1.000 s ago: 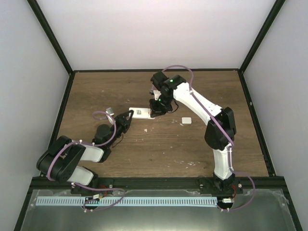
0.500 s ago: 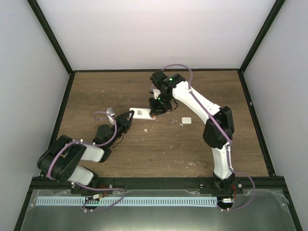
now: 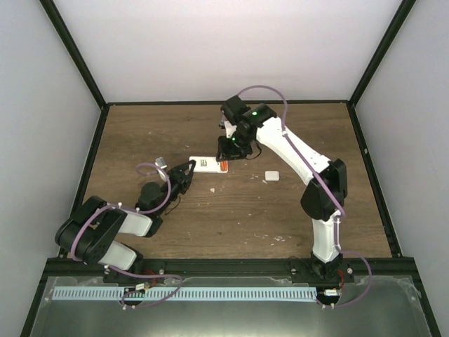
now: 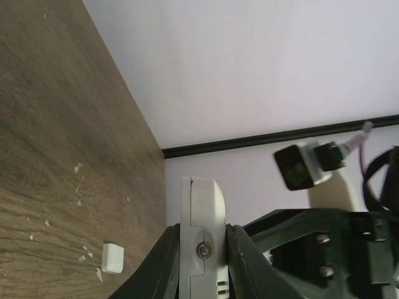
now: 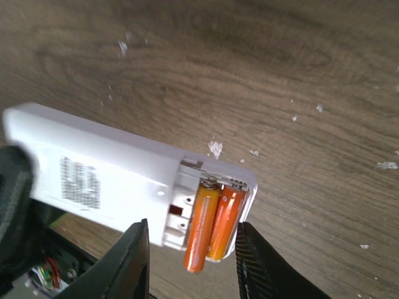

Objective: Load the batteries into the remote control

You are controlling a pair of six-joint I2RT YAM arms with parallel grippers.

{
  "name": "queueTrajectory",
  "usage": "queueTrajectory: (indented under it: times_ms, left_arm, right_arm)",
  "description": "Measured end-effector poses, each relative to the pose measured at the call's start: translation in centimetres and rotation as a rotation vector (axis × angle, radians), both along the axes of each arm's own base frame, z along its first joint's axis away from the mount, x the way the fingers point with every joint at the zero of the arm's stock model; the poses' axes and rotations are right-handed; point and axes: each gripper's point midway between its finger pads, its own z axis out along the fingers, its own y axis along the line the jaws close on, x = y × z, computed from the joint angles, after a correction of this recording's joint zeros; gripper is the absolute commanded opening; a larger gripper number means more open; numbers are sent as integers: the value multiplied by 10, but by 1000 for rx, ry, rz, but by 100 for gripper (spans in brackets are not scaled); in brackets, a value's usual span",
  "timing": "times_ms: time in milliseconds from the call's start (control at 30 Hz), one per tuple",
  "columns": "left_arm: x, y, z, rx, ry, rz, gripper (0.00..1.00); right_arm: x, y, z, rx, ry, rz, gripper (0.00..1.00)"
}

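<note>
Moved: right gripper (image 3: 232,149) has backed off, jaws parting, empty.
Batteries (image 5: 212,224): both in remote (image 5: 106,180) bay, crosswise, under right gripper; one pokes past the long side.
Left gripper (image 3: 188,169): clamps remote, table (image 3: 140,133) middle, nearer far edge.

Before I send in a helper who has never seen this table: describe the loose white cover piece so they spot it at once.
On the wooden table, find the white remote control near the middle, then look to its right, toward the right arm. The cover piece lies alone on bare wood: a plain white square, far smaller than the remote, with no orange batteries.
</note>
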Motion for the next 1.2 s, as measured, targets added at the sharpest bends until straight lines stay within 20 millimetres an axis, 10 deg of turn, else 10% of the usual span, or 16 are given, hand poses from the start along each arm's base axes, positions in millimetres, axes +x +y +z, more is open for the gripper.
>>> queueTrajectory:
  times_ms: [400, 800, 1200]
  left_arm:
    - [-6, -1, 0, -48, 33, -23, 0]
    - [-24, 2, 17, -78, 112, -62, 0]
    - [-34, -8, 0, -135, 260, -137, 0]
  right_arm:
    - [-2, -33, 103, 178, -427, -31, 86]
    - [-17, -66, 35, 388, -306, -66, 100]
    - [-38, -28, 60, 658, -209, 89, 100]
